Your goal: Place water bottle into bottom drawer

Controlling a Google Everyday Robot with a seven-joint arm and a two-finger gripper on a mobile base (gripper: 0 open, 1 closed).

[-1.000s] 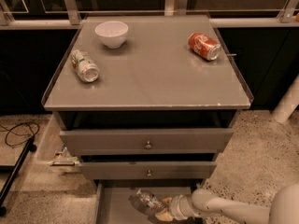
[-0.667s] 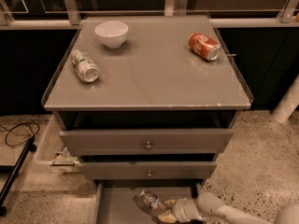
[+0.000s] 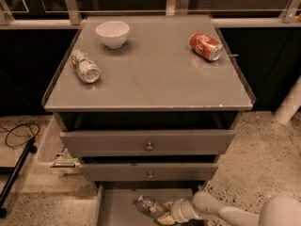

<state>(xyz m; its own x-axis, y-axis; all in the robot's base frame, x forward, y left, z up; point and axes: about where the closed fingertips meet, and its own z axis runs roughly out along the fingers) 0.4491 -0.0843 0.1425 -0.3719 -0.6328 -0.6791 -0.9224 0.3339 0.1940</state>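
Note:
The water bottle (image 3: 148, 206), clear with a white label, lies tilted inside the open bottom drawer (image 3: 116, 210), low over its grey floor. My gripper (image 3: 165, 214) reaches into the drawer from the lower right on a white arm (image 3: 211, 210). Its yellowish fingers (image 3: 167, 206) close around the bottle's right end.
On the cabinet top (image 3: 155, 79) are a white bowl (image 3: 113, 33), a silver-green can (image 3: 85, 66) lying down and an orange-red soda can (image 3: 206, 46). The two upper drawers (image 3: 149, 146) with round knobs jut out slightly above the bottom drawer. A black cable (image 3: 16, 133) lies on the floor at left.
My arm has slid a little to the left and lower in the view, and the gripper sits deeper in the drawer. The bottle has moved down a little with it.

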